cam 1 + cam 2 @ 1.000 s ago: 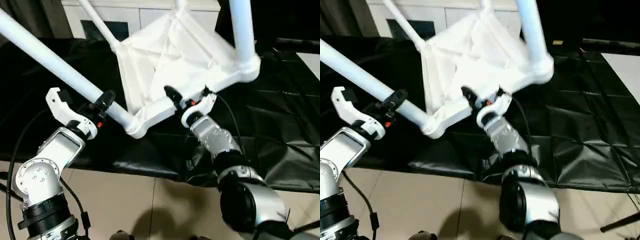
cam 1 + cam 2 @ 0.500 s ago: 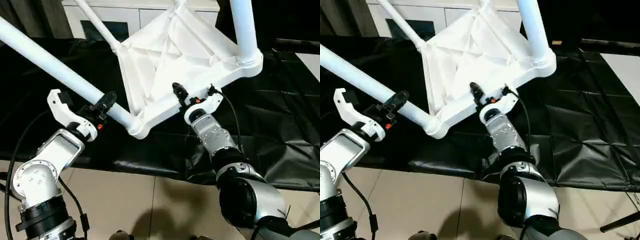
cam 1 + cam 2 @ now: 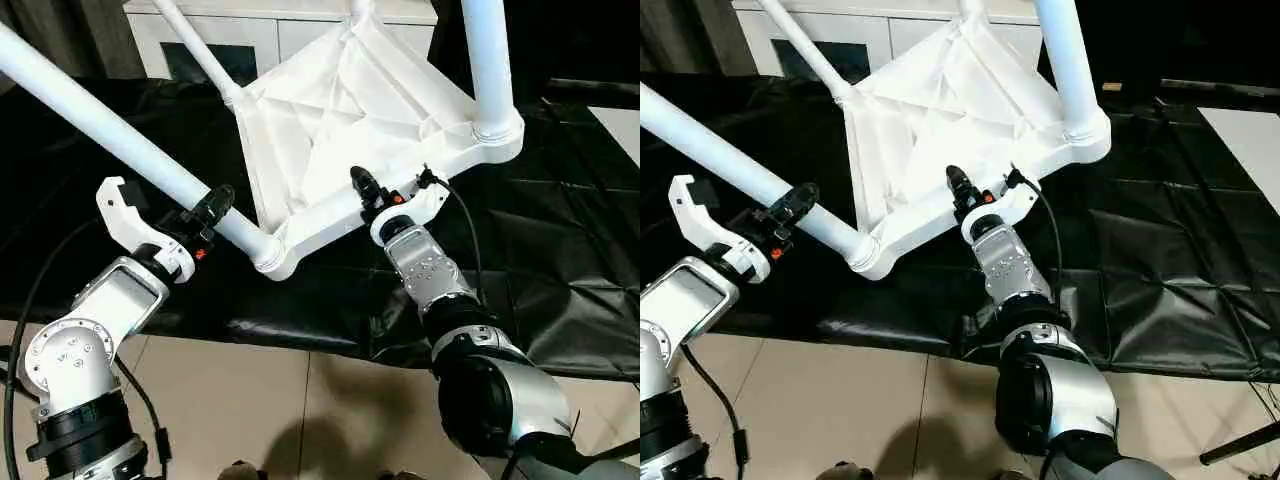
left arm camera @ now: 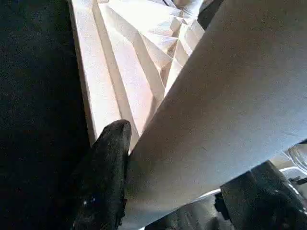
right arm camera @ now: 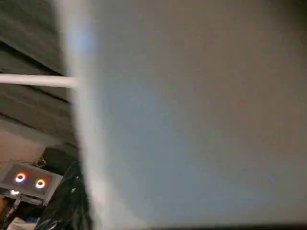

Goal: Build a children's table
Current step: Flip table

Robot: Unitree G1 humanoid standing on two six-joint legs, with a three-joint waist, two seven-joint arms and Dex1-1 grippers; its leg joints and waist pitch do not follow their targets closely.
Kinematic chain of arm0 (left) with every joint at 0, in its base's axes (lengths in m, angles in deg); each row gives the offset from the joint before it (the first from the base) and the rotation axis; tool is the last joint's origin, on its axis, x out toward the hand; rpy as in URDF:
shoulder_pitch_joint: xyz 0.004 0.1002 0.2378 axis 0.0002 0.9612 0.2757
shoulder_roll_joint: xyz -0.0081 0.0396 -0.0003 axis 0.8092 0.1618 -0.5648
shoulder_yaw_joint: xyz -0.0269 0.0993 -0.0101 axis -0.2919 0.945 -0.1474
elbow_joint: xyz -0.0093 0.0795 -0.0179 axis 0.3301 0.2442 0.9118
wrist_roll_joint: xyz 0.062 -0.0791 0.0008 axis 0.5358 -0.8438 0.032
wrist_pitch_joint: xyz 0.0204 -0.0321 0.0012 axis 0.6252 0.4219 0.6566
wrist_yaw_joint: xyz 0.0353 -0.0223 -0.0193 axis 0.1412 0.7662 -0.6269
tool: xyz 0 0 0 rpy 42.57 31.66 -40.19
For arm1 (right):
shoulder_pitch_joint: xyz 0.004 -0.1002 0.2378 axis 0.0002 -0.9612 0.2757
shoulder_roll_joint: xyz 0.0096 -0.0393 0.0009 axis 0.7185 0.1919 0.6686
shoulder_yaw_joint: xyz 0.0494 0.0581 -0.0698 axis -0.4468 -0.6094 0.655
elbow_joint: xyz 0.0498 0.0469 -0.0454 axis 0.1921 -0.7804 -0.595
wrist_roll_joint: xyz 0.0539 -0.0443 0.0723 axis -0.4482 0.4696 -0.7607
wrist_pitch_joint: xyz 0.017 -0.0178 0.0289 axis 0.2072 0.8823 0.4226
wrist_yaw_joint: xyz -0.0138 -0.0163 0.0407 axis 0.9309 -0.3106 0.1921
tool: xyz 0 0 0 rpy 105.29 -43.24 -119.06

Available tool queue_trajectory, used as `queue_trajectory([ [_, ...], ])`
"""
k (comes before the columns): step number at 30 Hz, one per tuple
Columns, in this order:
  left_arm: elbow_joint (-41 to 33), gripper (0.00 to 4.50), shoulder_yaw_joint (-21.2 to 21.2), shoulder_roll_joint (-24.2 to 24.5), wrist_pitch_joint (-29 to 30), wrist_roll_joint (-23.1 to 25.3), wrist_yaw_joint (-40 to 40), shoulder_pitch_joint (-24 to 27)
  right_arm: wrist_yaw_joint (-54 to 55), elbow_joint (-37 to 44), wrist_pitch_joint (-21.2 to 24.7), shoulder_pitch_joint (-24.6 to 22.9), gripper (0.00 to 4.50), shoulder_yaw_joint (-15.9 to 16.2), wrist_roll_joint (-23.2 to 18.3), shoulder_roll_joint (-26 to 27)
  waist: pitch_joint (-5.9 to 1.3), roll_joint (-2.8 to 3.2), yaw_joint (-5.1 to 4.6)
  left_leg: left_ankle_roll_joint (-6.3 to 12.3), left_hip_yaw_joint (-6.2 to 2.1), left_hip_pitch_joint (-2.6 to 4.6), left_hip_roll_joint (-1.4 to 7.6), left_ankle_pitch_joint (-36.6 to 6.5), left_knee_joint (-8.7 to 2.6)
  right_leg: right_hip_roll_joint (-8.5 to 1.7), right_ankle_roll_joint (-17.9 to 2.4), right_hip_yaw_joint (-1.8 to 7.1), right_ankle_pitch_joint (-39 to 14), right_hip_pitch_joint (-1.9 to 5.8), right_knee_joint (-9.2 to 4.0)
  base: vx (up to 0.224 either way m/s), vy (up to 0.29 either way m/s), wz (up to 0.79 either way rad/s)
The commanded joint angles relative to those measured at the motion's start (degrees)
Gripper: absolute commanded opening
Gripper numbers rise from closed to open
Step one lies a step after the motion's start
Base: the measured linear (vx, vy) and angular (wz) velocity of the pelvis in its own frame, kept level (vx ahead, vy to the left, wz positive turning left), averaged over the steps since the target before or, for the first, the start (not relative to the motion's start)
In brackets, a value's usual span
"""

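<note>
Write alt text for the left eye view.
The white table top is tilted, ribbed underside showing, over a black-covered work table. The left claw grips a leg near its corner socket; the right claw holds the top's near edge.

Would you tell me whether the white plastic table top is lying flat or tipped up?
Tipped up. The white plastic table top shows its ribbed underside, its near edge raised off the black-covered work table, held by the right gripper.

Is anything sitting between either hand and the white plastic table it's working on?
No visible obstruction. The left hand is closed around a long white tube leg near its corner socket, and the right hand grips the ribbed white plastic tabletop by its near edge.
</note>
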Motion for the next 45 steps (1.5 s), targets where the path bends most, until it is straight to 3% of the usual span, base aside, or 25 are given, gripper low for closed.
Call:
queue_trajectory([
  [1,-1.11,3.19,-0.35,-0.37,-1.35,-2.07,2.62,0.42,0.51,2.41,-1.23,-0.41,2.36,1.55,1.54,-0.06,-5.39,-0.75,-0.06,1.74,1.4,1.0,-1.51,-10.03,-3.44,0.54,-10.12,0.17,-9.05,3.88,-3.11,0.0,0.0,0.0],
  [4,-0.98,3.2,-0.99,0.61,-1.36,-1.93,2.62,0.6,0.71,4.14,-1.77,-0.84,2.23,2.17,2.31,-0.1,-5.43,-0.64,0.03,1.45,1.39,1.06,-1.52,-10.54,-3.43,0.48,-10.15,0.23,-9.46,3.85,-3.07,0.0,0.0,0.0],
  [5,-0.76,3.49,-1.67,1.31,-1.64,-1.66,2.43,0.61,1.0,5.33,-2.12,-1.24,2.12,2.81,3.11,-0.25,-5.4,-0.68,-0.03,1.51,1.34,1.06,-1.49,-10.68,-3.49,0.52,-10.1,0.18,-9.53,3.83,-3.06,0.0,0.0,0.0],
  [6,-0.76,3.49,-1.67,1.31,-1.64,-1.66,2.43,0.61,1.0,5.33,-2.12,-1.24,2.12,2.81,3.11,-0.25,-5.4,-0.68,-0.03,1.51,1.34,1.06,-1.49,-10.68,-3.49,0.52,-10.1,0.18,-9.53,3.83,-3.06,0.0,0.0,0.0],
  [12,2.42,4.1,-5.38,7.26,-10.66,7.76,0.29,3.05,2.99,14.71,-3.5,-5.23,2.03,6.97,8.34,-2.23,-5.24,-0.75,0.04,0.3,1.26,1.18,-1.5,-11.36,-3.67,0.57,-6.92,0.28,-12.68,3.64,-3.47,0.0,0.0,0.0],
  [15,2.63,4.41,-5.59,7.77,-11.79,8.81,0.05,3.51,3.76,17.33,-3.84,-6.4,2.01,7.91,9.9,-2.87,-5.11,-0.39,0.05,-0.94,1.18,1.58,-1.4,-13.66,-3.85,0.66,-6.55,0.35,-14.38,3.15,-3.63,0.0,0.0,0.0],
  [20,3.35,4.43,-6.08,7.96,-14.12,10.54,-1.24,3.56,4.95,21.48,-4.37,-8.09,2.0,9.23,12.06,-3.65,-4.98,-0.48,0.05,-2.18,1.03,2.08,-1.37,-19.25,-4.3,0.7,-5.96,0.38,-17.62,2.96,-4.07,0.0,0.0,0.0],
  [21,3.9,4.43,-6.24,7.98,-15.36,11.32,-2.08,3.39,5.76,23.39,-4.42,-8.8,2.0,9.63,12.92,-4.04,-4.88,-0.2,0.04,-2.5,0.93,2.08,-1.39,-19.89,-4.41,0.68,-5.52,0.39,-18.27,2.91,-4.34,0.0,0.0,0.0],
  [23,4.35,4.43,-6.1,8.21,-16.17,12.19,-2.74,3.39,6.8,25.02,-3.83,-9.49,2.0,10.4,14.0,-4.69,-4.98,-0.38,0.05,-2.63,0.93,2.21,-1.39,-19.94,-4.41,0.73,-5.02,0.4,-18.0,2.92,-4.4,0.0,0.0,0.0],
  [27,7.06,4.43,-5.71,10.09,-20.25,16.38,-4.01,4.15,12.04,33.73,2.25,-12.22,2.0,14.16,19.23,-7.62,-4.94,-0.58,0.16,-3.14,0.79,1.87,-1.54,-18.72,-4.48,0.75,-3.18,0.42,-18.65,3.2,-4.53,0.0,0.0,0.0],
  [29,7.37,4.43,-5.56,10.36,-20.85,16.82,-3.91,4.25,12.73,34.73,2.87,-12.47,2.0,14.48,19.81,-7.92,-5.01,-0.55,0.2,-3.75,0.69,1.75,-1.56,-18.33,-4.52,0.79,-1.47,0.45,-19.16,3.3,-4.56,0.0,0.0,0.0],
  [31,7.69,4.43,-5.25,10.71,-21.42,17.31,-3.53,4.29,13.63,35.72,3.29,-12.52,1.97,14.9,20.84,-8.63,-5.11,-0.65,0.26,-3.86,0.74,1.83,-1.63,-17.9,-4.39,0.86,-1.0,0.46,-18.86,3.23,-4.55,0.0,0.0,0.0],
  [35,7.88,4.43,-3.74,11.49,-21.98,18.27,-2.23,4.21,15.01,36.81,3.46,-12.29,1.94,16.29,23.64,-10.46,-5.16,-0.55,0.51,-3.98,0.84,2.13,-1.53,-19.6,-4.28,0.82,-2.92,0.45,-19.19,2.66,-4.49,0.0,0.0,0.0],
  [40,7.45,4.43,-2.23,11.56,-22.19,18.48,-1.25,3.98,15.68,37.73,3.68,-12.46,1.93,17.32,24.56,-11.32,-5.15,-0.89,0.33,-3.75,0.62,1.76,-1.6,-21.3,-4.41,0.64,-2.82,0.32,-20.67,2.98,-4.56,0.0,0.0,0.0],
  [42,6.19,4.43,2.28,13.21,-22.66,20.23,2.79,4.52,17.27,39.61,5.07,-13.22,1.93,18.56,26.38,-12.07,-5.17,-1.3,0.08,-3.38,0.71,1.51,-1.67,-20.06,-4.35,0.67,-2.79,0.33,-20.27,3.12,-4.56,0.0,0.0,0.0],
  [43,6.19,4.43,2.28,13.21,-22.66,20.23,2.79,4.52,17.27,39.61,5.07,-13.22,1.93,18.56,26.38,-12.07,-5.14,-1.28,0.11,-3.25,0.66,1.5,-1.63,-19.53,-4.38,0.6,-2.67,0.33,-20.38,3.1,-4.62,0.0,0.0,0.0],
  [44,4.16,4.43,7.25,15.08,-22.15,21.96,7.4,5.37,18.5,40.5,5.75,-13.6,1.93,19.2,28.22,-12.41,-5.22,-1.19,0.02,-3.24,0.62,1.4,-1.58,-18.58,-4.34,0.54,-2.86,0.37,-19.5,3.14,-4.37,0.0,0.0,0.0],
  [45,3.85,4.43,7.95,15.33,-22.05,22.2,8.09,5.5,18.65,40.6,5.81,-13.65,1.93,19.27,28.49,-12.43,-5.19,-1.06,-0.04,-3.31,0.69,1.42,-1.51,-18.19,-4.32,0.54,-3.27,0.39,-19.03,3.05,-4.26,0.0,0.0,0.0],
])
